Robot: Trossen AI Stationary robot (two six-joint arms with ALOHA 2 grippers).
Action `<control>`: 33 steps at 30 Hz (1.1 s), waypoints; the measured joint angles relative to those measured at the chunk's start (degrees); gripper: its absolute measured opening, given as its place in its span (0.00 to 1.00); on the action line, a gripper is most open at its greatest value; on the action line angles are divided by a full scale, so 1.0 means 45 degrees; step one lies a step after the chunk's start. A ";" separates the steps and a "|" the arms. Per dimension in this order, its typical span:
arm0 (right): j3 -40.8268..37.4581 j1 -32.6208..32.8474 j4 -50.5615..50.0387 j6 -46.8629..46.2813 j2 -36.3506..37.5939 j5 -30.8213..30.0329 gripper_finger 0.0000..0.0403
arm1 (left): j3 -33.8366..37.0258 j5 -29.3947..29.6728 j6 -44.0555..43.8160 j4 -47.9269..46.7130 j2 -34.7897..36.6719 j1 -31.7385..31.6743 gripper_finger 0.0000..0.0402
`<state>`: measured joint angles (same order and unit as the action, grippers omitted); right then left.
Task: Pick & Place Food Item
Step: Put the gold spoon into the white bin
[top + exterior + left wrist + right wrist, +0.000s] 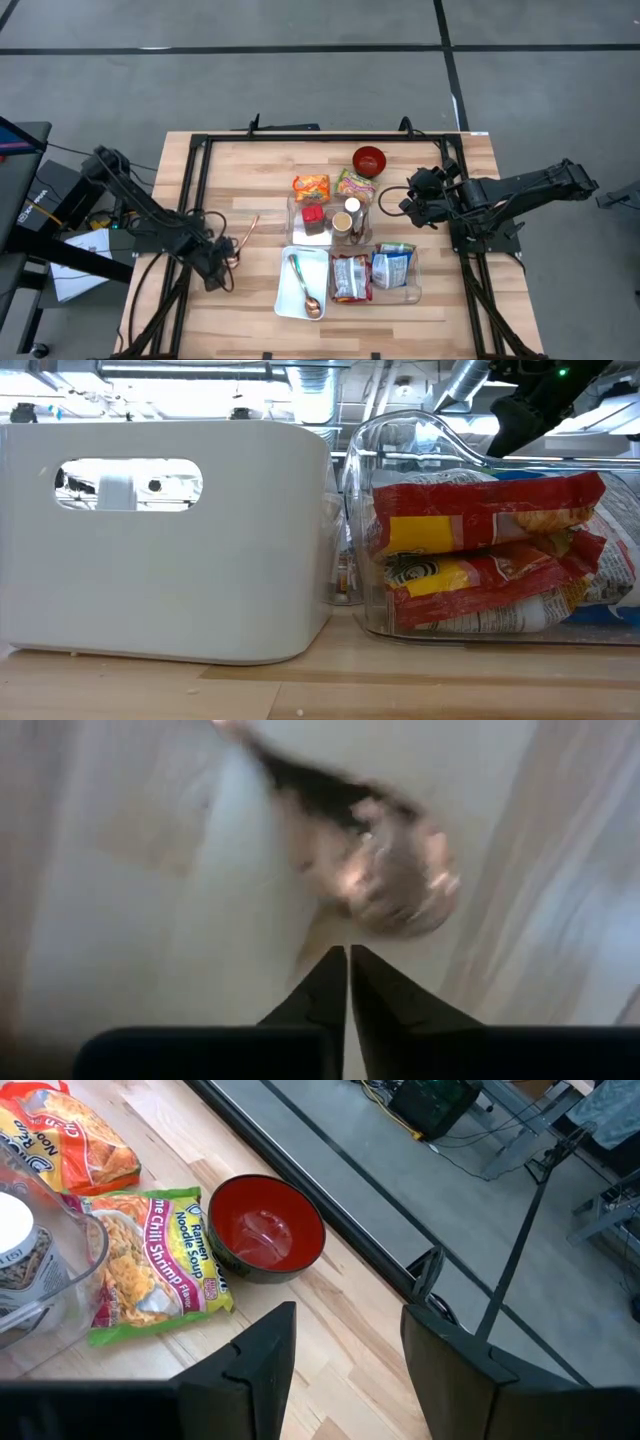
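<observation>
A copper spoon (245, 238) lies on the wooden table left of the containers; its bowl (400, 885) shows blurred just past my left gripper (348, 952). That gripper (222, 270) points down at the spoon's near end, fingers shut with nothing between them. My right gripper (345, 1350) hangs open above the table right of the clear container (330, 218), near a red bowl (265, 1230) and a green ramen packet (150, 1265). An orange ramen packet (311, 186) lies flat beside the green one. My left gripper's shut fingertips stand from above right beside the spoon's bowl (385, 905), which lies on the table. Whether they touch it I cannot tell.
A white tray (290, 300) at the near middle holds another spoon (305, 285). Beside it a clear bin (410, 292) holds red snack packs (480, 550) and a blue pack (392, 267). A black frame (200, 150) rims the table. Bare wood lies at the near left.
</observation>
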<state>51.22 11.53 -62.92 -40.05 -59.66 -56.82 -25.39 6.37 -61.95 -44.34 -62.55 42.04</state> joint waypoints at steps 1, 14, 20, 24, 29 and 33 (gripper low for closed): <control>0.0000 0.0000 -0.0002 0.0000 0.0000 0.0000 0.44 | 0.0000 0.0000 0.0015 0.0436 -0.0263 -0.0055 0.01; 0.0000 0.0000 0.0029 0.0002 0.0000 0.0009 0.44 | 0.0000 0.4804 0.3032 0.6805 -0.1922 -0.1710 0.02; 0.0000 0.0005 0.0029 0.0005 -0.0002 0.0330 0.44 | 0.0000 0.5125 0.6333 0.6205 -0.1752 -0.2014 0.03; 0.0000 0.0000 0.0034 0.0005 0.0000 0.0330 0.44 | 0.0000 0.5218 0.9057 0.6335 -0.1852 -0.2414 0.13; 0.0000 0.0002 0.0119 0.0005 0.0000 0.0333 0.44 | -0.0005 0.5346 1.1460 0.6489 -0.1854 -0.3491 0.34; 0.0000 0.0004 0.0136 0.0005 0.0000 0.0335 0.44 | -0.0005 0.3793 1.3191 0.6564 -0.1850 -0.4461 0.44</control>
<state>51.22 11.55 -62.30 -40.03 -59.66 -55.31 -25.41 23.44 -2.59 -14.80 -70.87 21.96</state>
